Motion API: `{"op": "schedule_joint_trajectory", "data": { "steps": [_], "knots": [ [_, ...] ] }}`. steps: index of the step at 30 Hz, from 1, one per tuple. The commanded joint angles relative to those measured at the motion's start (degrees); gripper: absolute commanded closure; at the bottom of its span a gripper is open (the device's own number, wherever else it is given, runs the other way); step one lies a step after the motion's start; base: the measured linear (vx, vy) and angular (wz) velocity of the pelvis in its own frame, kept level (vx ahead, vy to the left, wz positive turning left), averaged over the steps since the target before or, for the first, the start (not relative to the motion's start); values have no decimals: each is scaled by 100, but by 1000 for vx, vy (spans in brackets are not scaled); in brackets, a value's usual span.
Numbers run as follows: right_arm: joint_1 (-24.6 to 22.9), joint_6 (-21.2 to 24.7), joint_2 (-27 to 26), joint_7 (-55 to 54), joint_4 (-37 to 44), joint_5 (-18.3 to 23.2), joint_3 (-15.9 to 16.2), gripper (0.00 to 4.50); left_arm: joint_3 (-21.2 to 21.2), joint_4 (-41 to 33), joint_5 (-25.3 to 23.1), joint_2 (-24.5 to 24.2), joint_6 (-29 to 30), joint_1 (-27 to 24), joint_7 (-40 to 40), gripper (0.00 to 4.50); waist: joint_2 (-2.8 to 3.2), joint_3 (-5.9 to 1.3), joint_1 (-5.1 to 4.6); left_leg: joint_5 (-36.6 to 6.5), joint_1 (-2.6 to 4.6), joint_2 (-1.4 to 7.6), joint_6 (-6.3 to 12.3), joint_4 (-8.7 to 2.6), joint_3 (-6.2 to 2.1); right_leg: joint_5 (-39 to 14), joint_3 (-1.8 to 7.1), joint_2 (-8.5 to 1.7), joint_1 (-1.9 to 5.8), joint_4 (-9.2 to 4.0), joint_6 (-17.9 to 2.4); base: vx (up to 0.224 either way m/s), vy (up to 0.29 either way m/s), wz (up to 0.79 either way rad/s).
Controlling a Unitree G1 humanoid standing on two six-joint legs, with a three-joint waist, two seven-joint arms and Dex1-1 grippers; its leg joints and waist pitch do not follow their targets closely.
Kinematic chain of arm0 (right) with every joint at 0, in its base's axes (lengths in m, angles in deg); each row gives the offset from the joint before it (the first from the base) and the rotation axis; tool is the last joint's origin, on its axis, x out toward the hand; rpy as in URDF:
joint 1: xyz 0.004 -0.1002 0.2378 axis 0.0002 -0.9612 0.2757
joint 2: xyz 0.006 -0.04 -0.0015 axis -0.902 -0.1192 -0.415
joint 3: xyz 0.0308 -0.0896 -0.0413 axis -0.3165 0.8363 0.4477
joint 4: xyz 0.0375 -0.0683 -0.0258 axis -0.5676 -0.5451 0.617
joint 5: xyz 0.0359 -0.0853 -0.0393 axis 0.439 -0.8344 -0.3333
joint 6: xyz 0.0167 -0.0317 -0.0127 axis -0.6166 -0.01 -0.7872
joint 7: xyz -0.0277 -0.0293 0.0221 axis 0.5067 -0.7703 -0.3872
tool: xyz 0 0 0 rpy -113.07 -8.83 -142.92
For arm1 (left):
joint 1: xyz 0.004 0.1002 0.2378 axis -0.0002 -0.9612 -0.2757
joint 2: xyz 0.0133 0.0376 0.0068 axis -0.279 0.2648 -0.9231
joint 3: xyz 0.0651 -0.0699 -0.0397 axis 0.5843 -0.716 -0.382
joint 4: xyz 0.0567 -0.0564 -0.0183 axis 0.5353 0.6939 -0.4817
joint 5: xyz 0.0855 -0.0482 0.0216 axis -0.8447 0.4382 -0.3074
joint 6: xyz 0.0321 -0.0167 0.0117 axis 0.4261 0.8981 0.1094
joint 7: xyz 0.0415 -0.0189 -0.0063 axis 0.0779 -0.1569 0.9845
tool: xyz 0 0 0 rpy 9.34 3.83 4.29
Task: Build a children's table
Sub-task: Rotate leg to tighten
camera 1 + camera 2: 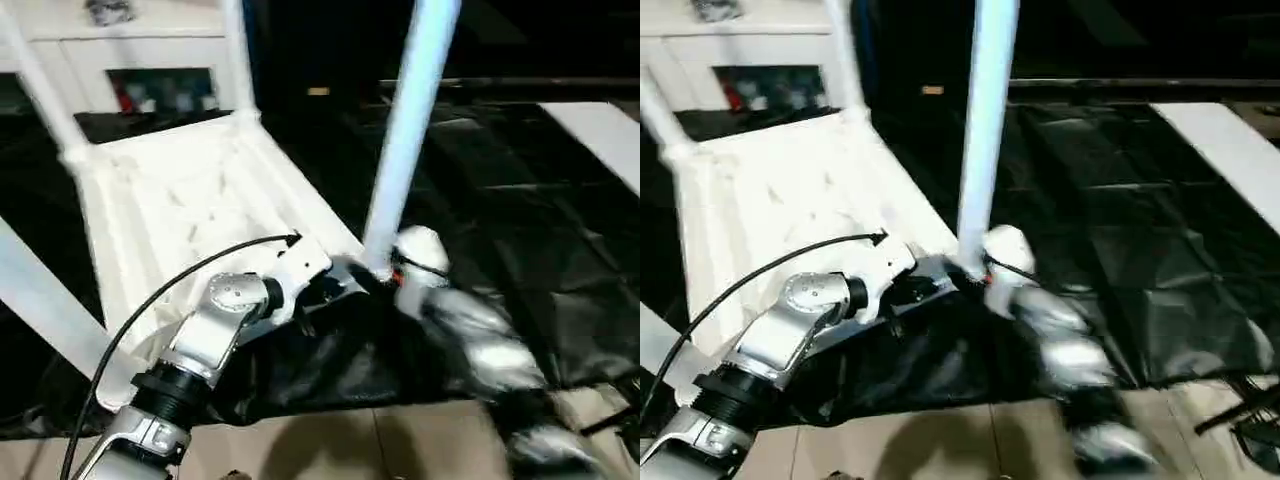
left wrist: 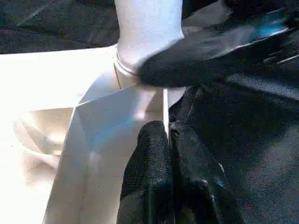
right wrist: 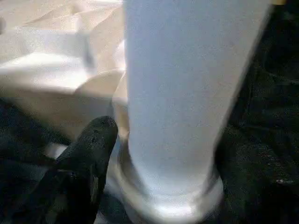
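1. I am looking down at a black plastic sheet (image 1: 520,250) spread over a pale tiled floor, with a white cabinet (image 1: 130,50) with glass doors at the far side.

2. My left gripper (image 2: 169,140) is pinched shut on the thin side rim of the table top (image 1: 190,210), right beside the near corner; its two black fingers press together with the white edge between them.

3. My right gripper (image 3: 159,154) straddles the base of the near leg (image 1: 410,130). One black finger (image 3: 88,149) lies to one side of the tube and a dark shape sits on the other, so I judge it open around the leg where the leg meets the round corner socket (image 3: 168,205).

4. The children's table lies upside down on the sheet, ribbed underside up. That near leg stands upright in its socket; three other legs rise from the remaining corners.

5. Risks, as I judge them:
   - The leg may not be fully seated; moving away early could leave it leaning or loose.
   - Pushing off-axis could bind the tube in the socket.
   - My left pinch holds only a thin rim; a hard shove could slip it and slide the top on the slick sheet.
   - The right arm is blurred with motion, so a jerk could knock the leg.
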Motion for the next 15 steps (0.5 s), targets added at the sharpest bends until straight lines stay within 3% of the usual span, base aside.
{"op": "schedule_joint_trajectory", "data": {
  "steps": [1, 2, 5, 6, 7, 9, 15],
  "knots": [
    [-231, 141, 318, 683, 413, 187, 53, 111, 101, -29, 31, -30, -101, 5, -125, 450, 7, -383, 21, -1259, 25, 56, 377, -328, 41, -596, 196, -167, 340, -394, -1243, 0, 0, 0],
    [-311, 139, 509, 881, 528, 257, -11, 111, 114, -21, 30, -53, -116, 1, -171, 450, 23, -380, 29, -1310, 28, 56, 391, -323, 39, -713, 195, -172, 338, -400, -1239, 0, 0, 0],
    [-451, 220, 920, 1318, 741, 468, -198, 111, 151, -12, 60, -129, -164, -12, -302, 450, -9, -377, 36, -1417, 24, 52, 403, -323, 42, -1024, 188, -178, 334, -440, -1190, 0, 0, 0],
    [-470, 238, 1014, 1411, 767, 513, -245, 111, 164, 7, 65, -144, -181, -5, -325, 450, 28, -370, 40, -1434, 30, 60, 390, -325, 38, -1131, 192, -186, 316, -447, -1186, 0, 0, 0],
    [-493, 272, 1076, 1459, 816, 551, -263, 111, 169, 17, 69, -152, -189, -2, -333, 450, 2, -372, 31, -1447, 24, 55, 384, -322, 40, -1185, 183, -177, 319, -457, -1178, 0, 0, 0],
    [-561, 306, 1440, 1638, 896, 625, -393, 111, 205, 74, 70, -224, -241, 29, -454, 450, -8, -370, 37, -1392, 17, 54, 395, -320, 36, -1193, 181, -173, 326, -455, -1164, 0, 0, 0],
    [-517, 326, 1627, 1481, 771, 689, -663, 111, 384, -161, 293, -471, -362, -79, -1217, 450, -17, -392, 41, -1226, 24, 51, 450, -296, 45, -1073, 177, -176, 308, -438, -1238, 0, 0, 0]
  ]
}}
